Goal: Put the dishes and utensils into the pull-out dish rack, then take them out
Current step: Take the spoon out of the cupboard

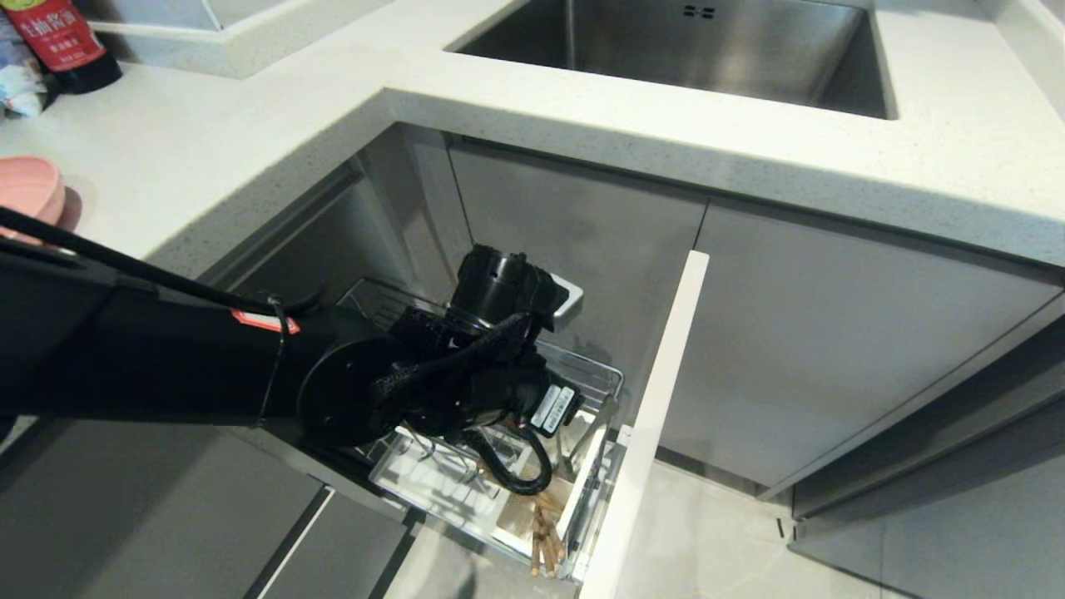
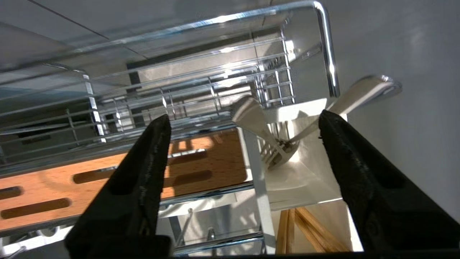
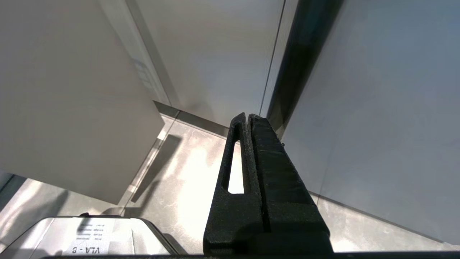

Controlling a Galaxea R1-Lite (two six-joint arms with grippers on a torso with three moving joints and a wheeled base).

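The pull-out dish rack (image 1: 601, 372) stands drawn out below the counter, with its pale front panel (image 1: 657, 399) on the right. My left arm (image 1: 349, 374) reaches down into it. My left gripper (image 2: 244, 117) is open above the white utensil box (image 2: 309, 172) and holds nothing. A grey metal spoon (image 2: 359, 94) leans in that box beside a steel fork (image 2: 251, 118). Wooden chopsticks (image 2: 305, 230) lie in the neighbouring compartment and also show in the head view (image 1: 545, 541). The slotted wooden strip (image 2: 143, 172) runs beside the box. My right gripper (image 3: 248, 116) is shut and parked over the floor.
A pink dish (image 1: 29, 195) sits at the counter's left edge, partly cut off. A steel sink (image 1: 707, 50) is set into the counter (image 1: 250, 141) at the back. A dark sauce bottle (image 1: 66, 42) stands far left. Grey cabinet fronts (image 1: 832, 349) flank the rack.
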